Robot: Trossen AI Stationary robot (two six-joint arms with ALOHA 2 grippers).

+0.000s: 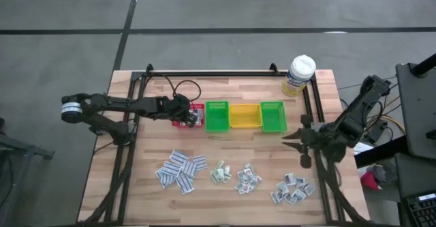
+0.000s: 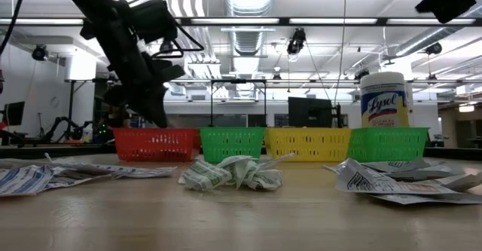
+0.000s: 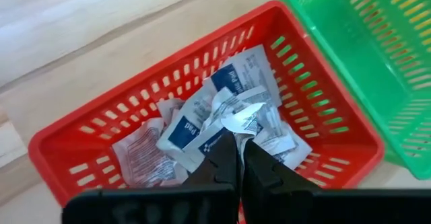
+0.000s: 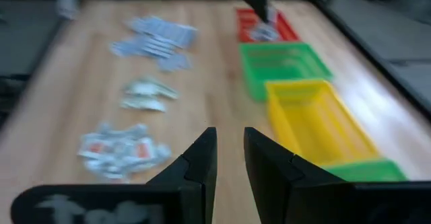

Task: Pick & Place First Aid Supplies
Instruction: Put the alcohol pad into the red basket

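Note:
My left gripper point(image 3: 236, 150) hangs over the red bin point(image 1: 181, 122), shut on one white first aid packet point(image 3: 240, 118). Several more white packets with blue or red print point(image 3: 195, 133) lie flat in that bin. Other packets lie in loose piles on the near half of the table: strip-shaped ones point(image 1: 180, 170), green-printed ones point(image 1: 220, 172), and two more heaps point(image 1: 247, 179) point(image 1: 293, 189). My right gripper point(image 4: 229, 150) is open and touches nothing. It hovers near the table's right edge point(image 1: 294, 140), in front of the rightmost green bin point(image 1: 272, 116). My left gripper pinches a crumpled white packet by its near edge point(image 3: 237, 131) between the two fingertips. It comes from above, pointing down into the red bin. The packet sticks out past the fingertips, just over the packets lying in the bin; whether it touches them I cannot tell.
Four bins stand in a row across the table's middle: red point(image 2: 154, 144), green point(image 2: 232, 144), yellow point(image 2: 307, 144), green point(image 2: 388, 143). A white-capped bottle with a yellow label point(image 1: 300, 75) stands at the far right corner. A dark frame rail point(image 1: 211, 73) runs along the far edge.

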